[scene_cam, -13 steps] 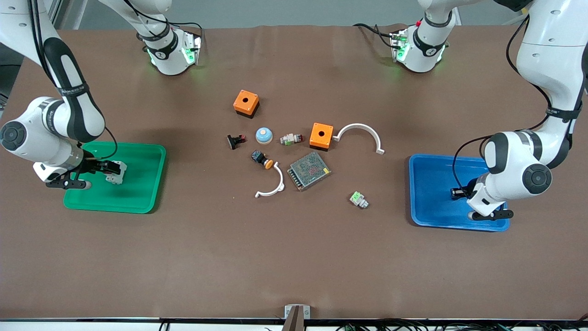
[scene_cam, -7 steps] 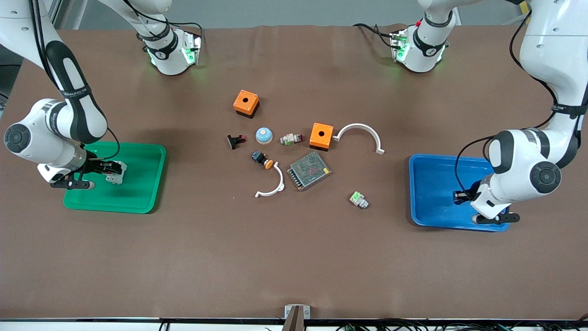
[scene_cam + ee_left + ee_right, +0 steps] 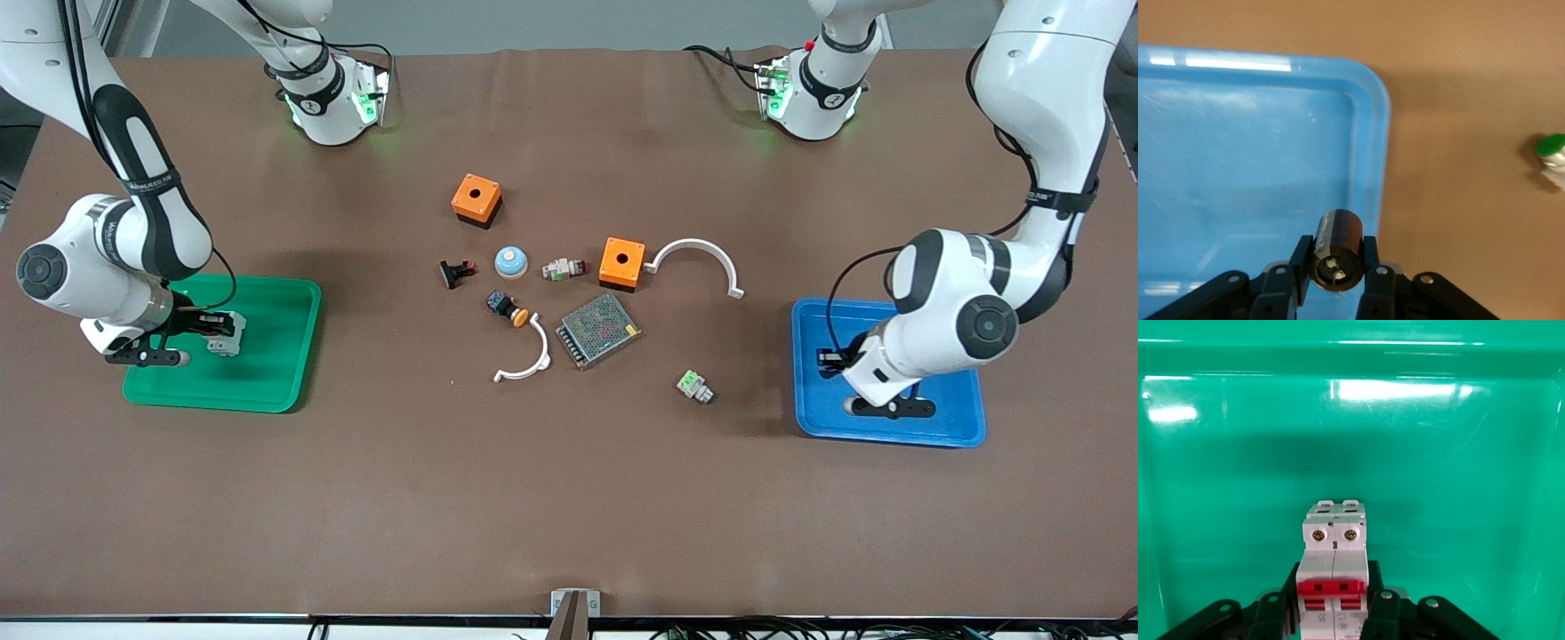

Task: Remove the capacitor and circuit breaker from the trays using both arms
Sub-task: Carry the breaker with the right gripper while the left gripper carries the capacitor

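Left pincer (image 3: 1337, 268) clamped on stubby black capacitor (image 3: 1337, 250), right pincer (image 3: 1333, 603) on blocky breaker (image 3: 1333, 577)

Both arms are glossy white with rounded shells, broken by black bands at the joints and dark round caps on the elbow ends. Thin black cables loop loosely along each forearm. A black strap with small white lettering wraps each one. The bases glow green at their sides. The left gripper (image 3: 831, 360) and right gripper (image 3: 206, 324) are black, with silver screws on their brackets.
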You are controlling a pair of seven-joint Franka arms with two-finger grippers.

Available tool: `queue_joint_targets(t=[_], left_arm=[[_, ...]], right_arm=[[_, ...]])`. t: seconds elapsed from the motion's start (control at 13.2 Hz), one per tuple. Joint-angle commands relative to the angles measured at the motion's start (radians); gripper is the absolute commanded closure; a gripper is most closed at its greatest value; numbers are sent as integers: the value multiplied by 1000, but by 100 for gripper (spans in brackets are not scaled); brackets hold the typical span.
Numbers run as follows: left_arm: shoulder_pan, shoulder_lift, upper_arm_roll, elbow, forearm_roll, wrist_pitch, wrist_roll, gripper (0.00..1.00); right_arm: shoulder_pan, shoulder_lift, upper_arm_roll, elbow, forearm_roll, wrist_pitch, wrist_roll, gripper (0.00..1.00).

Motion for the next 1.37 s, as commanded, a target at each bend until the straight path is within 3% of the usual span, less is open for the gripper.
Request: queue_joint_targets(t=[0.0, 0.46, 0.91, 1.29], left_arm=[[-6, -48, -73, -53, -20, -4, -146, 100], [-92, -35, -119, -105, -19, 46, -367, 100], [-175, 13, -119, -157, -17, 161, -535, 100], [-178, 60, -117, -184, -9, 227, -543, 99]], right_arm=[[9, -11, 13, 30, -8, -56, 5, 84], [238, -40, 15, 301, 3, -455, 170, 84], [542, 27, 13, 332, 98, -320, 532, 83], [684, 96, 15, 346, 147, -247, 726, 83]])
